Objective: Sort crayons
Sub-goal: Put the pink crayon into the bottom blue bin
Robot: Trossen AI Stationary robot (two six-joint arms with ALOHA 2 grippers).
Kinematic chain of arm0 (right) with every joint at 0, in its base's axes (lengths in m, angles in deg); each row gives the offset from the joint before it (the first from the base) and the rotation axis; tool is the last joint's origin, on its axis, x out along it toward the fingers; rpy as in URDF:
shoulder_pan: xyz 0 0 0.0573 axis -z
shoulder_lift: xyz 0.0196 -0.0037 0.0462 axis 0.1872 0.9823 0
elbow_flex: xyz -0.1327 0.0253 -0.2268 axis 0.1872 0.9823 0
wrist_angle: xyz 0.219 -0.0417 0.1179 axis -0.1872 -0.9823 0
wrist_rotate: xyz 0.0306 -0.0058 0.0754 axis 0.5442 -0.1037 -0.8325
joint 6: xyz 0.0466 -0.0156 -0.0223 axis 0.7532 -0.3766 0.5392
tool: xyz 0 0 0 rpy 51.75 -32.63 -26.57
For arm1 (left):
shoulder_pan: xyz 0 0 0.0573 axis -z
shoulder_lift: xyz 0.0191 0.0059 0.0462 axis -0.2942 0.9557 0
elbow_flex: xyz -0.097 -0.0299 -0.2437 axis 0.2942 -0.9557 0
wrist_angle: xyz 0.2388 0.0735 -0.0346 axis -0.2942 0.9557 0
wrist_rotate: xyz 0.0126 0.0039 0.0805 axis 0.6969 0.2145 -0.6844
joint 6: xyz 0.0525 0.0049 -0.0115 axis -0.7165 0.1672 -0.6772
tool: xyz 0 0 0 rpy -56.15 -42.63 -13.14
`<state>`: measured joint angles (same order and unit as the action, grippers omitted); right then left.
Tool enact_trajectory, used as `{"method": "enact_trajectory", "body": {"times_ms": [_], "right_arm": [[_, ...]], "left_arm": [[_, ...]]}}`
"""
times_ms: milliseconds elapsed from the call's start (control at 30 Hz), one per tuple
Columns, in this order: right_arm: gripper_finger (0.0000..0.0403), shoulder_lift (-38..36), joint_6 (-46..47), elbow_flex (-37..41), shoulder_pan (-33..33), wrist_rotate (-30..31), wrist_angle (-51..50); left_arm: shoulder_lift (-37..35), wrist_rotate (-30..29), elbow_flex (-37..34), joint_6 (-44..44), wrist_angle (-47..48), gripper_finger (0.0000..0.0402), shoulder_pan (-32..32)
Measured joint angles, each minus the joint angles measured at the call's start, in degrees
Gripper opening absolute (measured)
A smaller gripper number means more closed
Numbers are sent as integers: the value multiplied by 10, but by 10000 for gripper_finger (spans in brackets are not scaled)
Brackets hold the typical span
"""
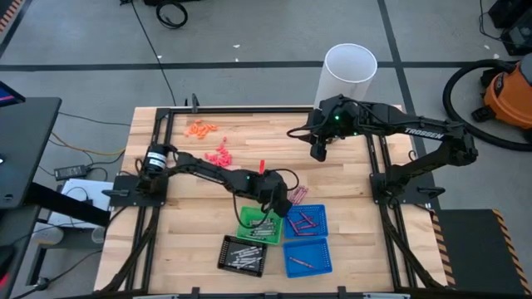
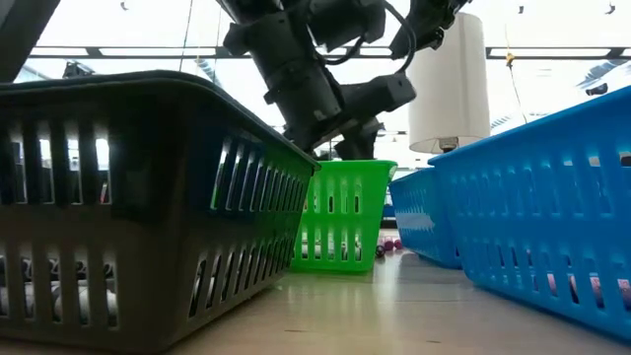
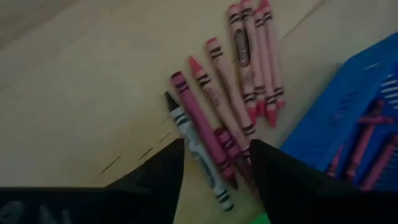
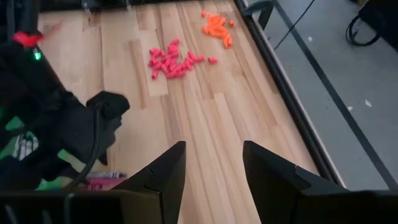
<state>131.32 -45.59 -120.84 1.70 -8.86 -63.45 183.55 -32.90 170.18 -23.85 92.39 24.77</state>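
- The wooden table (image 1: 199, 241) holds a black tray (image 1: 242, 254), two blue trays (image 1: 307, 222) and a green basket (image 1: 259, 223) near its front.
- The left gripper (image 3: 217, 163) hovers with fingers spread over the loose crayons (image 3: 230, 93), which lie just behind a blue tray.
- The right gripper (image 4: 211, 165) moves above the back of the table, jaws apart.
- Best: centre on one crayon, descend straight, close across its width.

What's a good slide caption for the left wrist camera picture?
Open left end effector poised over loose pink and grey crayons on the wooden table, beside a blue tray.
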Motion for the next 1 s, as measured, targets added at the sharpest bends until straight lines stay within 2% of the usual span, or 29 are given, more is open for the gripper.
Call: {"method": "enact_trajectory", "body": {"times_ms": [233, 333, 433, 600, 733, 1000], "right_arm": [[168, 0, -5, 0, 0, -13, -53], [168, -1, -25, 11, 1, -56, -59], [168, -1, -41, 56, 0, -116, -40], [168, 0, -46, 149, -6, -157, -1], [168, 0, -50, 205, -18, -164, 28], [165, 0, -88, 280, -47, -207, 133]], "left_arm": [[0, 5, 0, -27, 5, 195, -4], [0, 8, 0, -46, 26, 190, -5], [-6, 9, 0, -66, 62, 183, -5], [-21, 5, 0, -102, 93, 171, -1], [-44, -32, 0, -132, 128, 160, 13], [-92, -111, 0, -161, 266, 143, 40]]}}
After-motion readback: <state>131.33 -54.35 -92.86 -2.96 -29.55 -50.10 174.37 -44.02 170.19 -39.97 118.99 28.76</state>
